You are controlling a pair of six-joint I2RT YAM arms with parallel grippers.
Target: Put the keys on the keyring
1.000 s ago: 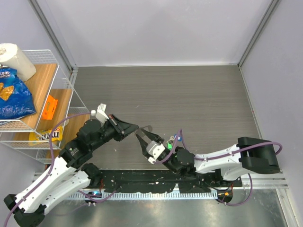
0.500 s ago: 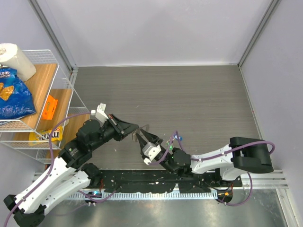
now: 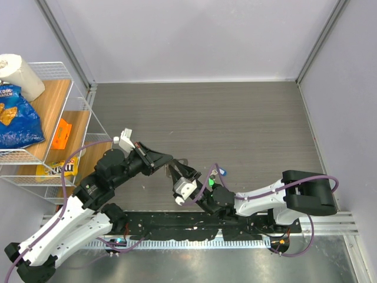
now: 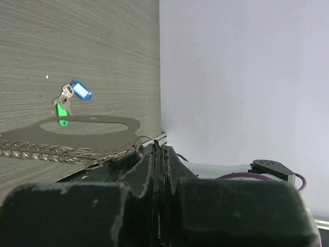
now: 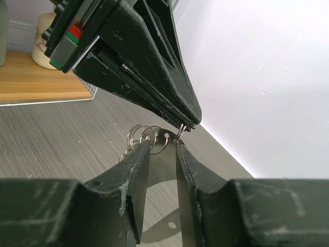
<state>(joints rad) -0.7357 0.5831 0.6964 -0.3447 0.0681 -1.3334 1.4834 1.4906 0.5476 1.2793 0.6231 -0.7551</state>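
1. The left claw [image 4: 160, 150] is clenched on the small ring [image 5: 180, 135] of the keyring [image 5: 145, 137], held only at the extreme tips. The hold is on thin wire, so any sideways pull is likely to twist the ring or drag it out.
2. The right claw [image 5: 163, 146] sits just beneath the left claw's tips. Its jaws stand narrowly apart with the grey strap [image 5: 164, 163] between them, and contact cannot be confirmed. An off-centre closure can buckle the strap or push it aside.
3. The tips of both claws nearly meet, so a small positioning error risks a collision.
4. The chain [image 4: 46, 151] hangs slack beside the right claw and can snag a fingertip.
5. The keys [image 4: 69, 98] lie on the tabletop [image 4: 77, 36], well ahead of the left claw. Fetching them requires freeing a claw, and a release could drop the keyring.
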